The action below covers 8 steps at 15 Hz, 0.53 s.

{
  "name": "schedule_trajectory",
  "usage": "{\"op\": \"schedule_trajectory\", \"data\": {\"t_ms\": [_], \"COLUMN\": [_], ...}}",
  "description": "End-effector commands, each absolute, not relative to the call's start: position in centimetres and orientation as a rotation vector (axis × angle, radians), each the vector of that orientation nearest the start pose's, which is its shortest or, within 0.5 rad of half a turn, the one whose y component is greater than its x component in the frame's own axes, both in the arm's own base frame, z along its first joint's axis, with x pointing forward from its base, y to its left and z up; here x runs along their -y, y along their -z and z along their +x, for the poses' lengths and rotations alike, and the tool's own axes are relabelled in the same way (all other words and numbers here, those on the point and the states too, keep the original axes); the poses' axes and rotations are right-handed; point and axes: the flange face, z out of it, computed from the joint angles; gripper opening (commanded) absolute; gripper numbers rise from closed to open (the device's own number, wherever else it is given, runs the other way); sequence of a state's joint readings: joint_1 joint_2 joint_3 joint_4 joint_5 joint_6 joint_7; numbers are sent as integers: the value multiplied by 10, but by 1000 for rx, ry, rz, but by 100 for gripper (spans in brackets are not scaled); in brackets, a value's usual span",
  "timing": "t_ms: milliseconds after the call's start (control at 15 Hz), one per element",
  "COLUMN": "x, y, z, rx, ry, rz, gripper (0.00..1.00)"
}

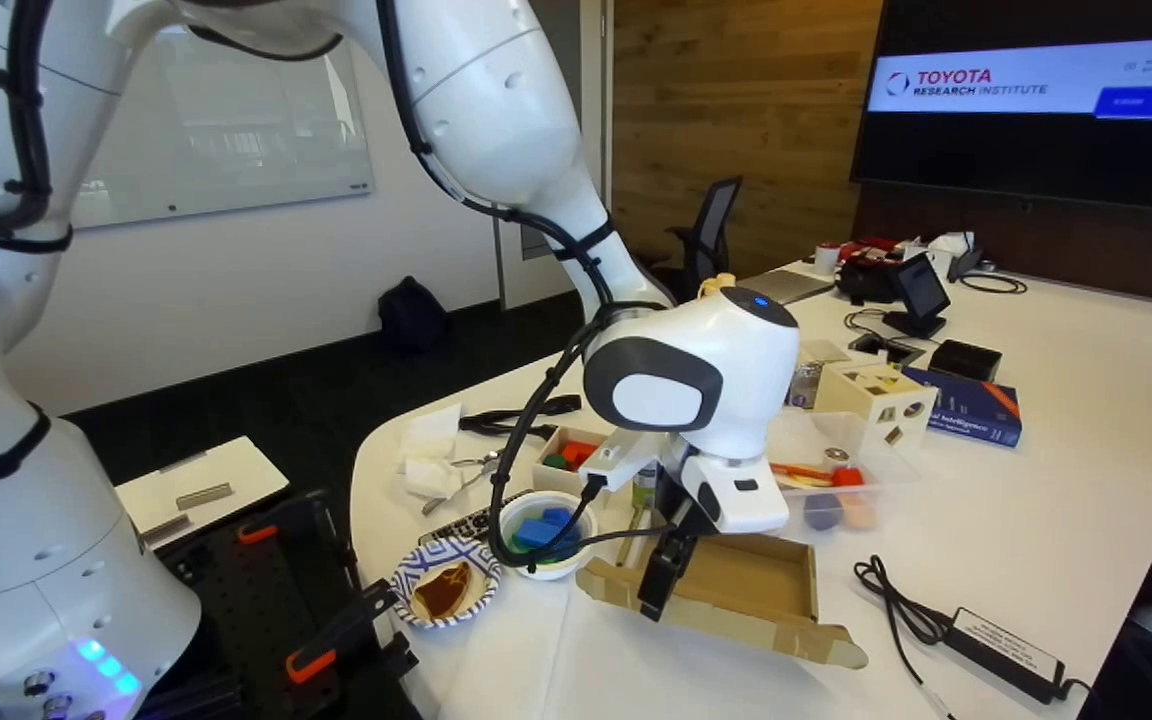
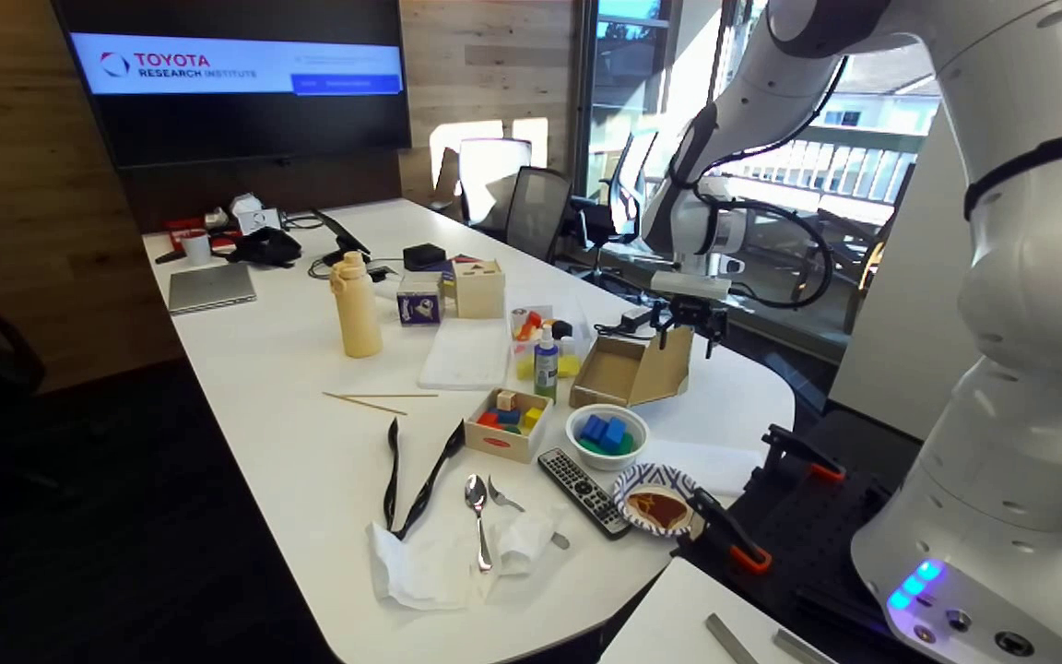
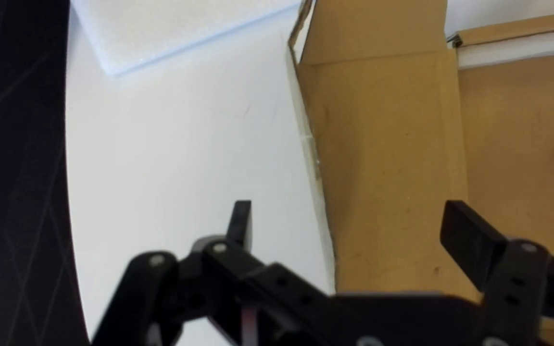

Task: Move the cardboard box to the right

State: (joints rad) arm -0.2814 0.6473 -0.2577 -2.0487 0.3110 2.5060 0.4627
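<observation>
The cardboard box (image 1: 751,575) is a shallow tan tray on the white table. It shows in both exterior views, also here (image 2: 612,369), with a wide flap tilted up on the side under the gripper. In the wrist view the box (image 3: 392,168) fills the right half. My gripper (image 3: 346,206) is open with its fingers wide apart. One finger is over the white table outside the flap's edge, the other over the cardboard inside it. In the exterior views the gripper (image 1: 661,595) is at the flap, also here (image 2: 686,346). Whether a finger touches it I cannot tell.
A white bowl of blocks (image 1: 556,572) and a patterned plate (image 1: 481,560) stand beside the box. A clear plastic bin (image 1: 891,490) and a spray bottle (image 2: 546,367) are close behind it. A black power adapter (image 1: 1006,655) with cable lies nearby. The table edge shows in the wrist view.
</observation>
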Motion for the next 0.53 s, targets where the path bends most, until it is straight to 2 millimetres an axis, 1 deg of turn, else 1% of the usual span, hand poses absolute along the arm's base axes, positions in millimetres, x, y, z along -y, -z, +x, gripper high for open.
{"op": "schedule_trajectory", "data": {"t_ms": [0,67,133,200,267,467], "x": [312,315,316,317,317,319], "y": [-97,-93,-89,-86,-84,-85], "z": [475,473,471,471,471,471], "rx": [-1909,-1924,-1941,-1948,-1955,-1967], "ry": [-258,-266,-276,-275,-274,-260], "rz": [-2484,-2471,-2457,-2450,-2444,-2422], "gripper": [100,75,72,66,56,34]}}
